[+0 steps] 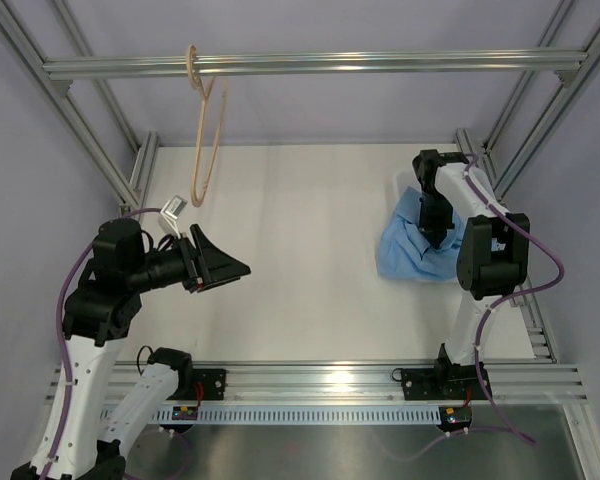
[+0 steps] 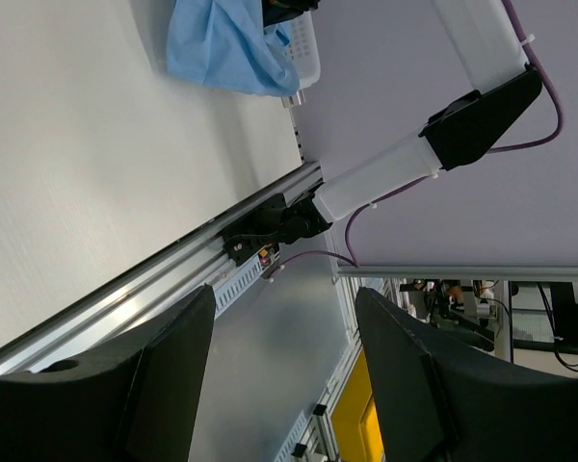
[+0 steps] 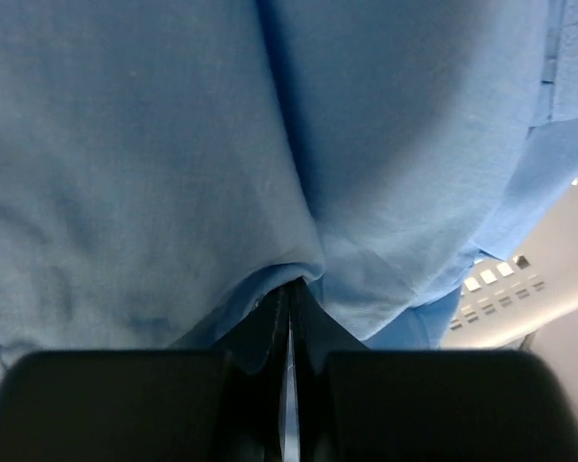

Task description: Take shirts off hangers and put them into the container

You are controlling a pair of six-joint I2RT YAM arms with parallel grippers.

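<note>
The right hand (image 1: 438, 234) is pressed together on a fold of the shirt (image 1: 408, 250) directly beneath it, the cloth heaped over the basket (image 1: 401, 186). The left hand (image 1: 218, 267), spread and empty, sits well apart, the bare hanger (image 1: 206, 140) beyond it.

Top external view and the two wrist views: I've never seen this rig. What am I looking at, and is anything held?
Two robot arms stand at the near edge of the table. The top view looks down from behind them; each wrist view looks along that arm's fingers. The left gripper is open and empty. The right gripper is shut on a fold of the blue shirt, heaped over the white basket at right. The bare wooden hanger hangs from the overhead rail.
</note>
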